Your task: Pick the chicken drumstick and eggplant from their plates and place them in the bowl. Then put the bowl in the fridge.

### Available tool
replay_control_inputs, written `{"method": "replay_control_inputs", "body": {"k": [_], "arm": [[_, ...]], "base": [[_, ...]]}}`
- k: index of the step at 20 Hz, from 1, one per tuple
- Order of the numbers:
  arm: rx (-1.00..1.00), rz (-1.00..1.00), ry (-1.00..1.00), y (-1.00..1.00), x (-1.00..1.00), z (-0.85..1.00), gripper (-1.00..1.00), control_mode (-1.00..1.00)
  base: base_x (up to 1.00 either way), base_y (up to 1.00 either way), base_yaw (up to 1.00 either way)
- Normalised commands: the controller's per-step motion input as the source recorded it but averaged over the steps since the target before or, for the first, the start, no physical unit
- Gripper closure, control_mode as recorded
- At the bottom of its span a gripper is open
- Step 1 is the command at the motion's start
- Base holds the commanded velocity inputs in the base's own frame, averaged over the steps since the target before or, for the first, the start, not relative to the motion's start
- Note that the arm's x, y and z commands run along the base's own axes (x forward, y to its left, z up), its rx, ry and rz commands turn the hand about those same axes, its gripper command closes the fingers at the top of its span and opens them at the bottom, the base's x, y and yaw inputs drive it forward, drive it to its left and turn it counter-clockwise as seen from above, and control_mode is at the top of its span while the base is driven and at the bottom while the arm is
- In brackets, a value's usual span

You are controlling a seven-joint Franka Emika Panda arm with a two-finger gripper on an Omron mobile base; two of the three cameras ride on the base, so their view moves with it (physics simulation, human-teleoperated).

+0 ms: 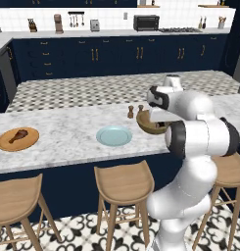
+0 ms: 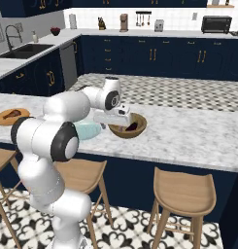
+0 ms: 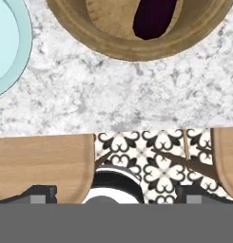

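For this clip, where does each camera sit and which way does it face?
Left base view: behind the arm's left, facing forward and down at the marble island; white arm at lower right, round wooden bowl.
Right base view: behind the arm's right, same island; arm at lower left, open gripper over the bowl.
Hand view: looks straight down; dark fingertips at the bottom, dark purple eggplant inside the bowl.
Shared: the bowl and pale blue plate appear in all three.
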Motion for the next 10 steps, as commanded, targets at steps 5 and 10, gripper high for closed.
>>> {"method": "replay_control_inputs", "body": {"k": [5, 10], "arm": [[0.0, 0.1, -0.12, 0.06, -0.52, 0.02, -1.0, -1.0], [0.0, 0.0, -0.02, 0.01, -0.06, 0.14, -1.0, -1.0]], "base": [[0.0, 0.0, 0.0], [0.0, 0.0, 0.0]]}}
